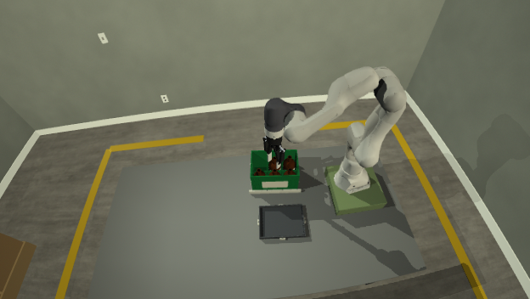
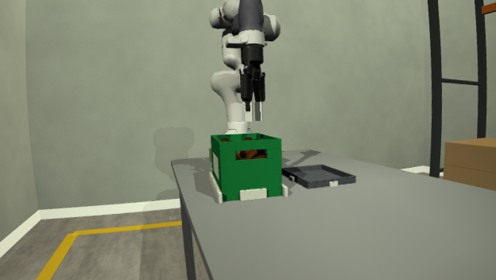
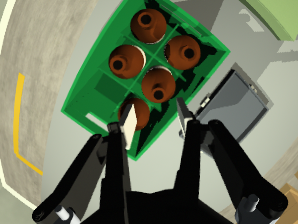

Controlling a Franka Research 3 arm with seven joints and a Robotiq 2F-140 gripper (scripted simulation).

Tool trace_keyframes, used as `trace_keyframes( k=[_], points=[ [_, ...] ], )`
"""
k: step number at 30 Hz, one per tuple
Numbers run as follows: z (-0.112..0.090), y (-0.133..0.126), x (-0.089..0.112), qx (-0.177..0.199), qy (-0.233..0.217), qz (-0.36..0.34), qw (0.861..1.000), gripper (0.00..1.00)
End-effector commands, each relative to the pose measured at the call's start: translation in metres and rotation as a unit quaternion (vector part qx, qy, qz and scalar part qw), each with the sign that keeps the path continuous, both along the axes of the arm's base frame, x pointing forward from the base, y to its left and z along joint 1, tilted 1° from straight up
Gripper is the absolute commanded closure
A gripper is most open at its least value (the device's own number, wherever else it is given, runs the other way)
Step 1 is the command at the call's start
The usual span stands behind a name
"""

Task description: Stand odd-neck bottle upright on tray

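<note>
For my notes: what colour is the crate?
Green crate, with pale pads at its base; the exterior view shows it best.

The crate stands on the bench, and every other place is told from it. Five bottles stand inside it: seen from the wrist, four form a cluster toward its far end and one stands alone nearer the camera. The tool hangs above the crate's rim, apart from it, holding nothing. The tray lies on the bench just beside the crate. The arm's base plate sits on the crate's other side.
</note>
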State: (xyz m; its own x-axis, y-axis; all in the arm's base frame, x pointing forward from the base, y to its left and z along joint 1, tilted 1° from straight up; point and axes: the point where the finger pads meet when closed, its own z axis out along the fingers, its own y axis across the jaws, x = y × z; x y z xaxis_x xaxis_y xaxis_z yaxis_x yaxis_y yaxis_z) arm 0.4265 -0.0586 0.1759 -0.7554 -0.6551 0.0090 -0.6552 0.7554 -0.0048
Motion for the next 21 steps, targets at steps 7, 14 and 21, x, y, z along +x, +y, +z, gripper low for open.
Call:
trace_keyframes(
  k=[7,14,21],
  points=[
    [0.0015,0.0009,-0.0043,-0.001,0.007,-0.001,1.000,0.90],
    [0.0015,0.0009,-0.0043,-0.001,0.007,-0.001,1.000,0.90],
    [0.0015,0.0009,-0.0043,-0.001,0.007,-0.001,1.000,0.90]
  ],
)
